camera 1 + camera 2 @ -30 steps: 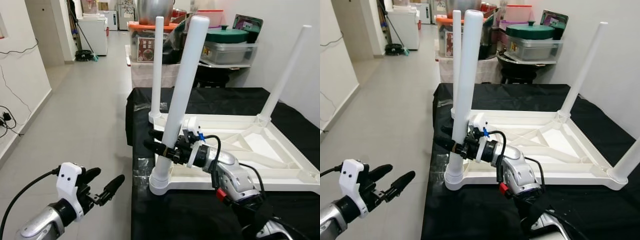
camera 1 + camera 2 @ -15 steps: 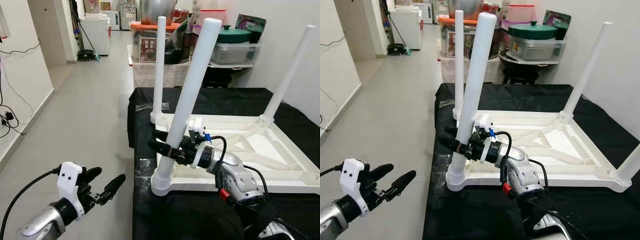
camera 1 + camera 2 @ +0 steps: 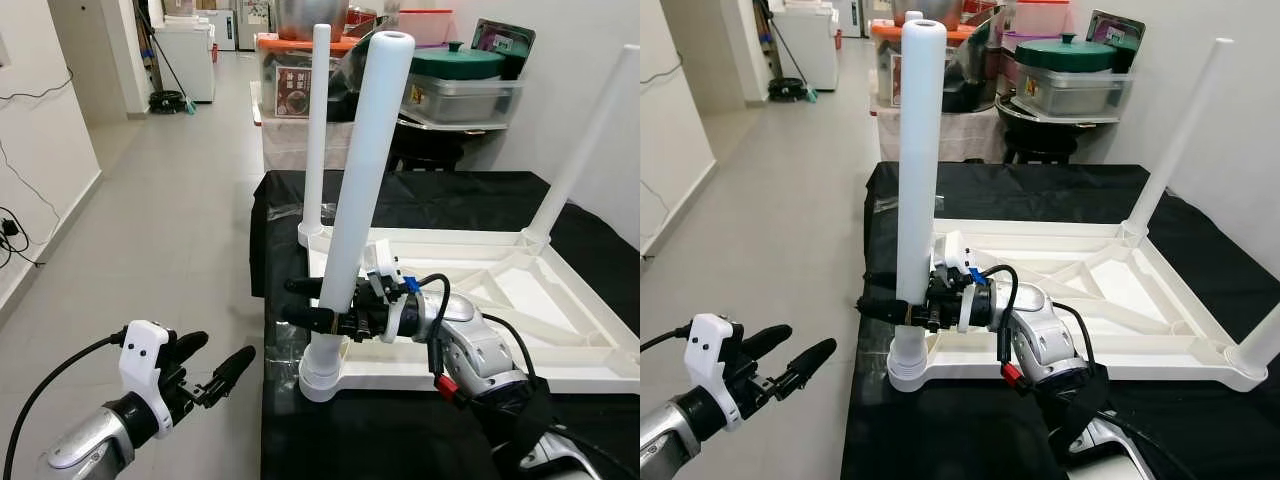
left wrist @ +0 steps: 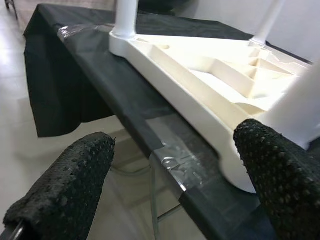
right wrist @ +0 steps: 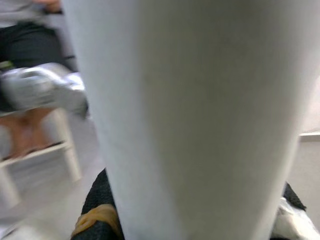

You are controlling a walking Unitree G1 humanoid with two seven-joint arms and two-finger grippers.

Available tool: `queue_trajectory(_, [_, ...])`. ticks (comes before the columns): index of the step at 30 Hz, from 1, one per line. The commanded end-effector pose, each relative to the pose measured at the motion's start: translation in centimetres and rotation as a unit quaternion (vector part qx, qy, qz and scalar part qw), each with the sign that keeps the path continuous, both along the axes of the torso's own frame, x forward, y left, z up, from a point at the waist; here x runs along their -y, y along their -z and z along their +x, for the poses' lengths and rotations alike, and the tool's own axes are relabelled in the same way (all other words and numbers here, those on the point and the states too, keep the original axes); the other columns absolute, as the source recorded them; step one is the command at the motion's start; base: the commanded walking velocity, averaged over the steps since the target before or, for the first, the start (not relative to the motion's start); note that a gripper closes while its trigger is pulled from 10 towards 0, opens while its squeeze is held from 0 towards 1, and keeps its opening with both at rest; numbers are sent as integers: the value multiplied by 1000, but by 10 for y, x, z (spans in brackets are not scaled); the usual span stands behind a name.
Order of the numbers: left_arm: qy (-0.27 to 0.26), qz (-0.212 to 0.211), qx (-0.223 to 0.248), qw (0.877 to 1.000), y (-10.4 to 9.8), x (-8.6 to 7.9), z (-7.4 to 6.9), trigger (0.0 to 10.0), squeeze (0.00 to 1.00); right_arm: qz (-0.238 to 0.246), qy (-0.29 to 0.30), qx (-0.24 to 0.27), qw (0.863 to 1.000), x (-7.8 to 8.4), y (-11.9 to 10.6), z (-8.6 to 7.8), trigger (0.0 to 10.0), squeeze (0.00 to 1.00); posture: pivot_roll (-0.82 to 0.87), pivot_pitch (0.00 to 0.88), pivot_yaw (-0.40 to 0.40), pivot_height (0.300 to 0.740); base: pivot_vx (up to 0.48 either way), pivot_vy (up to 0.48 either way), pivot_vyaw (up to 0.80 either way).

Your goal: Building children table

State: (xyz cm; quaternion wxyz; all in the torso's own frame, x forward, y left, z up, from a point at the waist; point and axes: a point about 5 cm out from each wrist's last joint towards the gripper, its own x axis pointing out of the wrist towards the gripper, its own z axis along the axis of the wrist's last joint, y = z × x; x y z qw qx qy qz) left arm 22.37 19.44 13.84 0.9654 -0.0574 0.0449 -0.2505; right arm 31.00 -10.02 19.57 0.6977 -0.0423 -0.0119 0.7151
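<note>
Here, left of the upturned table top [image 3: 470,290], the left gripper [image 3: 215,375] hangs open over bare floor. At the top's near-left corner, the right gripper [image 3: 300,303] clasps the upright leg [image 3: 355,190].

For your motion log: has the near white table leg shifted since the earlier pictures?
Yes. The table leg, held by the right tool, swung from leaning right to nearly upright, its top nearer the far leg.

You have the upturned table frame [image 3: 480,290] on the tabletop [image 3: 420,200], one leg [image 3: 352,190] at its near-left corner.
</note>
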Motion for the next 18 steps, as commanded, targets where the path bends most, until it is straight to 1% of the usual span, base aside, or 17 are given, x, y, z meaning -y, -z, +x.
queue_trajectory(1, [3,-4,-3,1000,0,3,-1,10000,0,-41,-58,-98,993,2,32,-16,0,0,145,0,-78,740,0,0,0])
queue_trajectory(3, [3,-4,-3,1000,0,3,-1,10000,0,-41,-58,-98,993,2,32,-16,0,0,145,0,-78,740,0,0,0])
queue_trajectory(5, [4,-5,-4,1000,1,4,-1,10000,0,-45,-76,-108,990,6,33,-21,0,0,145,0,-78,740,0,0,0])
queue_trajectory(10, [6,-6,-7,1000,2,4,2,10000,0,-49,-94,-122,987,12,31,-26,0,0,137,0,-73,740,0,0,0])
queue_trajectory(12, [7,-6,-7,1000,2,5,2,10000,0,-47,-93,-124,987,12,30,-26,0,0,137,0,-73,740,0,0,0])
queue_trajectory(18, [9,-8,-9,1000,2,6,2,10000,0,-33,-120,-132,983,11,27,-34,0,0,136,0,-71,740,0,0,0])
